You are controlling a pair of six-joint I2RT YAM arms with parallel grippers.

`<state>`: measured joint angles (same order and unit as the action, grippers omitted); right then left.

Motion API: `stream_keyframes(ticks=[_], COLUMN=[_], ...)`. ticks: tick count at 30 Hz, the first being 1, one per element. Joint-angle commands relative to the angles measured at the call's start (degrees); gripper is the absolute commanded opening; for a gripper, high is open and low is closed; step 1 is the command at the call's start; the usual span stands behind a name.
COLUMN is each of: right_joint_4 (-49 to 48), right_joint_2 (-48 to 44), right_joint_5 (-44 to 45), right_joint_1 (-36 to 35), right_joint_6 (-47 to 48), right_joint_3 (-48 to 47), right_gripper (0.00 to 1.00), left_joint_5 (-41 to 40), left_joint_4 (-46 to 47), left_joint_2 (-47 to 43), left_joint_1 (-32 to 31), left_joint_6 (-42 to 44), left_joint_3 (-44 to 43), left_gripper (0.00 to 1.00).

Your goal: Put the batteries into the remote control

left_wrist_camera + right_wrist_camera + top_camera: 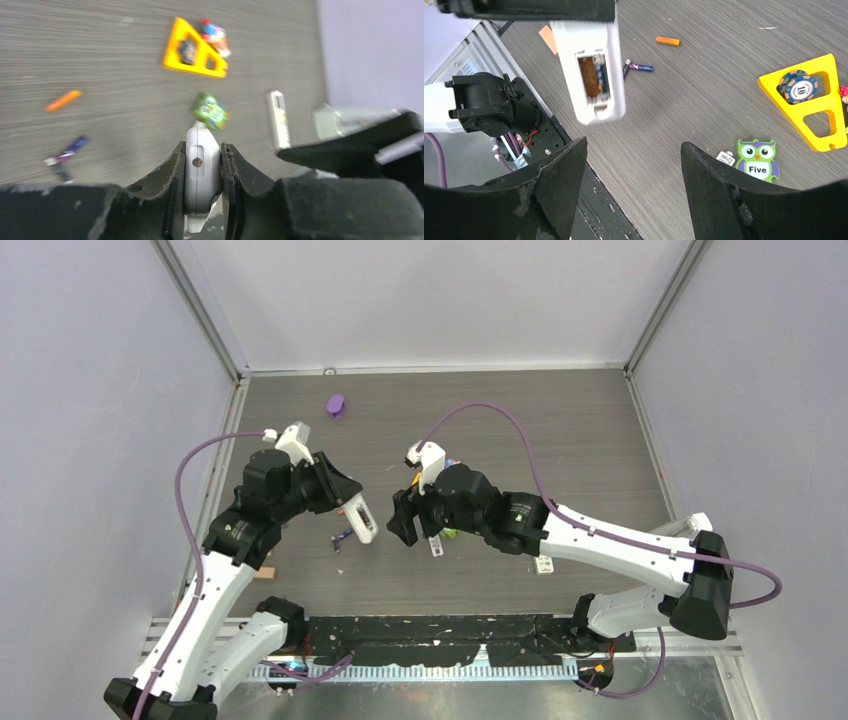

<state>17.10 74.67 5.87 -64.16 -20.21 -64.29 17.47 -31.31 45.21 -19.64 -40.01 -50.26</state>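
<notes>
- The left claw (203, 147) was clenched on the remote (589, 70), up in the air.
- The right claw (633, 145) was spread wide and held nothing.
- The orange battery (667, 41) and purple battery (642, 67) lay on the table (704, 100).
- The best next move was to pinch one across its middle, slowly.

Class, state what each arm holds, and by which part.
The left gripper pinches the remote control by its sides, at the end away from its open battery bay. The right gripper holds nothing.
</notes>
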Motion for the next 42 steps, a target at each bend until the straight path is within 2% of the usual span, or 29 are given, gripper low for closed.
stream_keyframes(ticks=[1,5,9,15,20,27,34,39,42], right_joint_4=[-5.6,-8.0,-7.5,-8.4,-11.5,-9.5,-3.4,-3.5,-2.9], right_joint_2=[2.9,9.0,19.6,31.2,37.5,44.4,48.4,48.9,48.9], right_joint_5=[-2.3,-1.6,-0.6,-6.1,-12.4,-12.7,-7.8,-7.2,-6.2], right_joint_1=[1.8,3.1,3.6,7.0,9.9,10.0,10.0,10.0,10.0], right_joint_6=[0.7,3.2,8.4,9.2,5.3,2.6,-2.0,-4.3,-4.8], right_joint_3=[0.5,0.0,-7.5,-16.2,-19.5,-24.6,-31.2,-31.7,-31.4], right_gripper=[0.74,0.72,0.7,0.68,0.68,0.66,0.65,0.65,0.65], left_joint_5=[-22.1,-27.6,-26.0,-10.4,-1.7,14.8,31.3,39.3,39.9], left_joint_4=[-8.0,-8.9,-7.3,-9.3,-7.9,-6.8,-7.3,-9.4,-8.3], left_joint_2=[0.8,0.2,-0.1,1.1,-1.8,-7.5,-8.0,-7.5,-8.3], left_joint_1=[1.1,2.6,3.5,3.7,3.7,3.7,3.7,3.7,3.7], left_joint_6=[4.2,6.1,11.4,31.9,41.6,46.6,45.0,47.8,48.6], left_joint_3=[-3.3,-5.0,-7.4,-13.9,-13.2,-11.3,-12.8,-14.1,-13.6], left_gripper=[0.0,0.0,0.0,0.0,0.0,0.0,0.0,0.0,0.0])
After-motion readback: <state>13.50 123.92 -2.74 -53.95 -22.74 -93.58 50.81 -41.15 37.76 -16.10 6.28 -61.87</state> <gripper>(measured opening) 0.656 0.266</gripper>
